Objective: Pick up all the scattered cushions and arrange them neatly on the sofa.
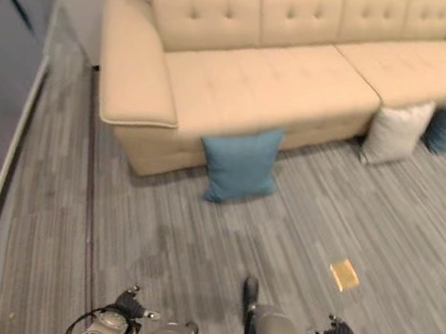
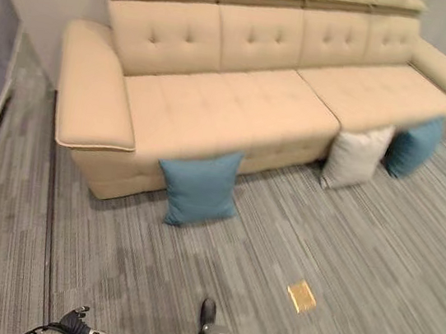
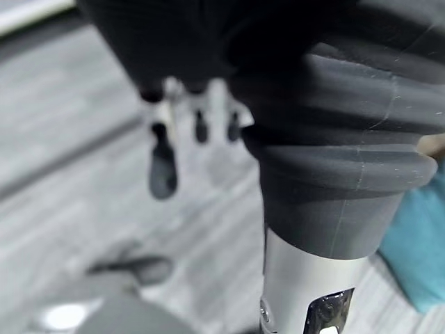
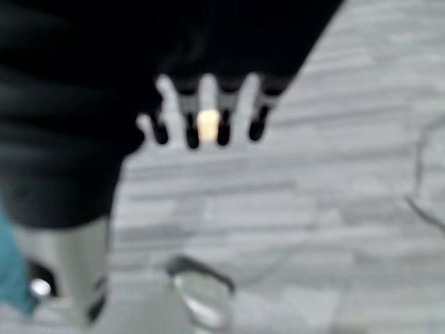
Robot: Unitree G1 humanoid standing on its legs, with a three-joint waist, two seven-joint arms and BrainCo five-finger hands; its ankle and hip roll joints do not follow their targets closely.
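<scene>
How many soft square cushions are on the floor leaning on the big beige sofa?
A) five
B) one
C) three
C: a blue fabric cushion, a white fabric cushion and another blue fabric cushion stand on the grey carpet floor against the beige tufted sofa.

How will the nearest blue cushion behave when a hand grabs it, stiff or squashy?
The nearest blue cushion looks plump and fabric-covered, so it is probably soft and light, and likely to dent under the fingers. It stands on edge, leaning against the sofa front, so a push may topple it flat onto the carpet.
</scene>
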